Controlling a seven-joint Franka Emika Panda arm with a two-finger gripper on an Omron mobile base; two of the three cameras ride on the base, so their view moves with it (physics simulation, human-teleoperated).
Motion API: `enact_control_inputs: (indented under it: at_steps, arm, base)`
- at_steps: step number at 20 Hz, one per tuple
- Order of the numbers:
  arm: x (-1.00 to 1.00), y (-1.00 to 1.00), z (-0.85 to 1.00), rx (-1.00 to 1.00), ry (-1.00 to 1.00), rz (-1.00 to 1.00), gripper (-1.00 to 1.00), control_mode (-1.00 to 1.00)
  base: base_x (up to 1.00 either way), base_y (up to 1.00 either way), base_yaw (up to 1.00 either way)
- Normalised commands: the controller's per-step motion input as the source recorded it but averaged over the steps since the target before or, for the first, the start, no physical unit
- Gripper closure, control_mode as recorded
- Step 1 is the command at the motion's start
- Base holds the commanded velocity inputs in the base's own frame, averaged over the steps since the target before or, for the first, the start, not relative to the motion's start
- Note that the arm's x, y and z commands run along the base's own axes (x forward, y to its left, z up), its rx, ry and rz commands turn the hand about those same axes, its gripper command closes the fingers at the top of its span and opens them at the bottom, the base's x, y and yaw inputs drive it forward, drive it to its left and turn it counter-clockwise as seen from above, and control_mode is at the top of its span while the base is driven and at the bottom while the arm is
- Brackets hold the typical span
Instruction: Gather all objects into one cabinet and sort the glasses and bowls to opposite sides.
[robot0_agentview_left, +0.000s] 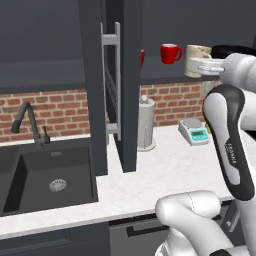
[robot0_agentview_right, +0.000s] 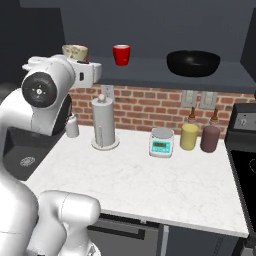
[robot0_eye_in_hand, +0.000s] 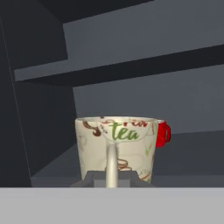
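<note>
Cabinet door (robot0_agentview_left: 114, 95): swung open, edge-on, above the sink (robot0_agentview_left: 47, 182).
Red mug (robot0_agentview_left: 170, 53): upright on the cabinet shelf, just left of the cream mug.
Cream mug (robot0_eye_in_hand: 116, 148): at shelf height in front of the cabinet, handle facing the camera.
Tool (robot0_agentview_left: 207, 68): clenched on the cream mug's handle.
Black bowl (robot0_agentview_right: 193, 62): on the shelf's right end, well apart from the mugs.
Surface (robot0_agentview_right: 150, 182): carries a paper-towel holder (robot0_agentview_right: 103, 123).

Both base cams look down over the counter from behind, sharing the paper-towel holder (robot0_agentview_left: 146, 125) (robot0_agentview_right: 104, 123); hand cam sits way closer, up at shelf level.
</note>
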Motion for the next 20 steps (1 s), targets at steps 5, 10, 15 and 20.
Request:
enact_control_inputs:
  at_steps: [5,10,15,20]
  arm:
    - [0.85,0.23,-0.25,-0.04,0.02,0.00,1.00,-1.00]
    - [0.87,0.19,-0.32,-0.03,0.06,0.00,1.00,-1.00]
    - [0.80,0.00,-0.11,0.00,0.00,0.00,1.00,-1.00]
    - [0.84,0.00,-0.17,0.00,0.00,0.00,1.00,-1.00]
  base:
    - [0.00,0.00,0.00]
    - [0.00,0.00,0.00]
    - [0.00,0.00,0.00]
    - [0.00,0.00,0.00]
